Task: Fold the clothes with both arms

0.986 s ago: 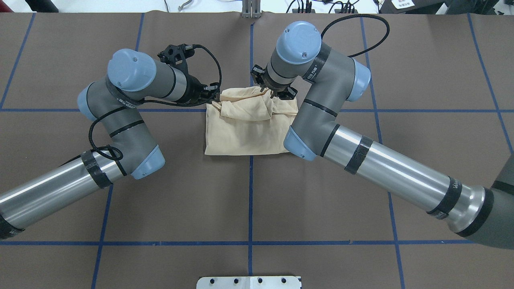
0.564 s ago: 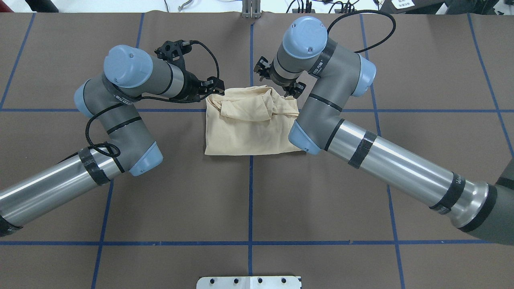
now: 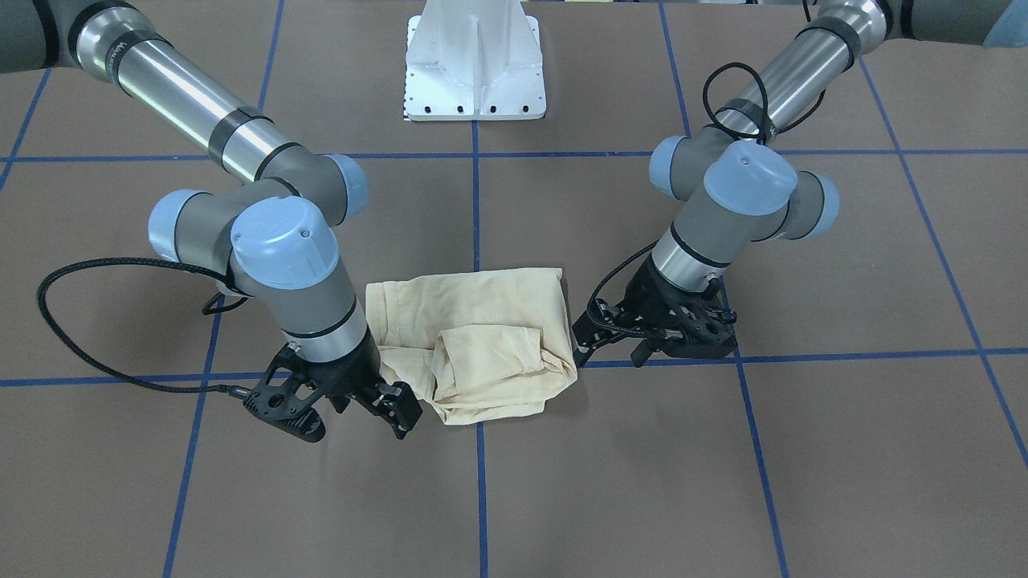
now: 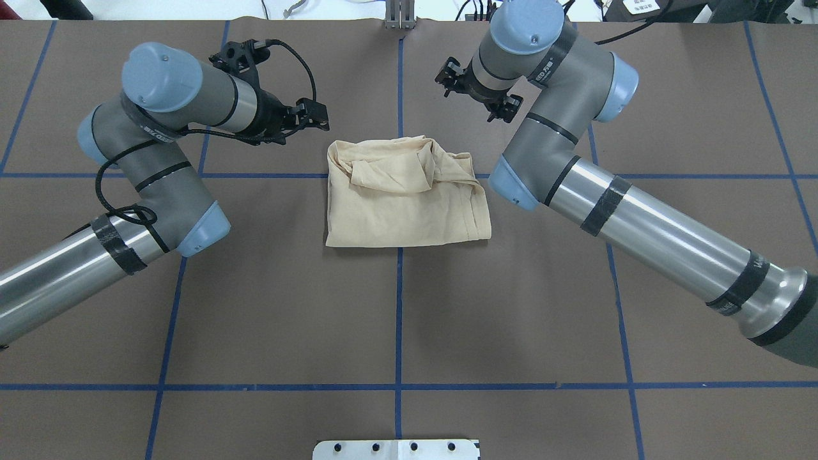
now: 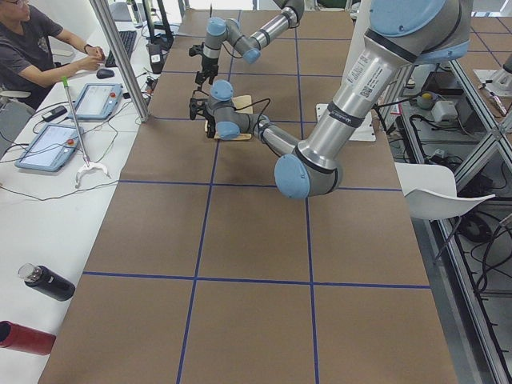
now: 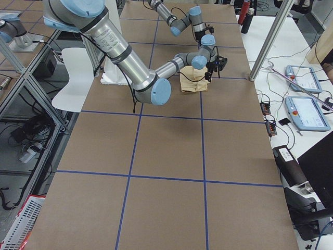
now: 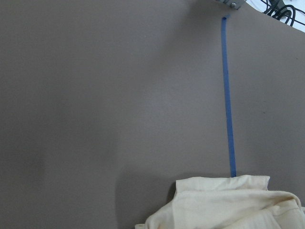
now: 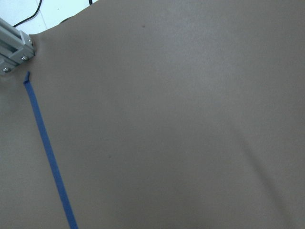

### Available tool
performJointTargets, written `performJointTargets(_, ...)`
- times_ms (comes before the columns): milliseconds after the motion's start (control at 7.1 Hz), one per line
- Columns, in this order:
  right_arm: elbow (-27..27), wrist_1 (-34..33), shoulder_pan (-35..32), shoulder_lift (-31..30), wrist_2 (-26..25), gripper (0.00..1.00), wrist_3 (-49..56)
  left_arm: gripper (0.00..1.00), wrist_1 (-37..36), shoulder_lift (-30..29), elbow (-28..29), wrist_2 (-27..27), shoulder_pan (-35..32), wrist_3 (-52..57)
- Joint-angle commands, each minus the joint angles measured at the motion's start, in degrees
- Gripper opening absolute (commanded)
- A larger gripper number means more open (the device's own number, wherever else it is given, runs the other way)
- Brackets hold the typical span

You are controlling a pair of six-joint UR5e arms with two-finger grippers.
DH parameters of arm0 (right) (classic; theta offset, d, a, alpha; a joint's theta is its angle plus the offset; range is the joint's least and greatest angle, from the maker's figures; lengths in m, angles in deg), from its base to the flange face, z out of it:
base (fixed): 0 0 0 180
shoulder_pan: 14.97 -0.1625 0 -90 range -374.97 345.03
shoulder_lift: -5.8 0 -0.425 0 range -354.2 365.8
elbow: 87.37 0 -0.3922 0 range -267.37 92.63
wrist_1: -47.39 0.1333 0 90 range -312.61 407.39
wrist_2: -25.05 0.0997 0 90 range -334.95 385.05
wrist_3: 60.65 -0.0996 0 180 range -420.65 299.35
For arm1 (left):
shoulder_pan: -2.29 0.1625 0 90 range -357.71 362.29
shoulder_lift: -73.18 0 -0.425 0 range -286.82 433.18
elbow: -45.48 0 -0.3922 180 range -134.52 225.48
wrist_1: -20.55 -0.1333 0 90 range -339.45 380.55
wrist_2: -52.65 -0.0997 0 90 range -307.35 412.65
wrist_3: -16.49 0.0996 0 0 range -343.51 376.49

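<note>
The clothes are one pale cream shirt (image 4: 402, 198), lying folded into a rough rectangle at the table's middle, with a loose flap bunched on its far half (image 3: 482, 361). No print shows. My left gripper (image 4: 317, 116) hangs open beyond the shirt's far-left corner, clear of the cloth (image 3: 580, 343). My right gripper (image 4: 476, 89) is open too, raised beyond the far-right corner and holding nothing (image 3: 399, 411). The left wrist view catches only the shirt's edge (image 7: 228, 205). In the right wrist view there is bare table and no cloth.
Blue tape lines (image 4: 399, 306) grid the brown table cover. The white pedestal base (image 3: 474, 72) stands at the robot's side. A person (image 5: 32, 48) sits at a side desk with tablets, and dark bottles (image 5: 44, 282) lie beside the table.
Both grippers were at the shirt's far edge; they have let go and drawn back and outward, the left to the left, the right up and to the right. The shirt has settled flat.
</note>
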Motion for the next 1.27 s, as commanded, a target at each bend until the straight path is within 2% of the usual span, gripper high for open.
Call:
performJointTargets(0,0.25,-2.31,-3.67,-2.93,3.92,1.0,11.19,0.99,-0.51,5.6,-4.61,1.15,-3.14,6.68)
performJointTargets(282,1.83,-10.81,-5.96,-5.57,4.04,1.0,25.16,0.99,-0.6,11.84,-8.4,0.62,-7.43,13.27)
performJointTargets(423,3.75,-12.68,-8.24,-8.02,4.65,1.0,30.18,0.99,-0.6,15.79,-9.2,0.53,-10.59,22.36)
performJointTargets(564,5.51,-12.79,-11.22,-11.44,7.78,1.0,34.5,1.0,-0.51,18.26,-9.21,0.62,-13.75,30.19)
performJointTargets(845,6.32,-12.7,-17.64,-15.85,13.76,1.0,43.53,1.0,-0.08,24.06,-9.03,1.32,-20.0,37.27)
performJointTargets(986,6.32,-12.53,-20.19,-18.04,15.71,1.0,48.38,1.0,-0.16,25.48,-8.77,1.23,-21.94,42.78)
performJointTargets(1127,7.02,-12.35,-22.65,-19.28,16.77,1.0,48.78,1.0,0.01,26.19,-8.68,1.49,-24.57,44.23)
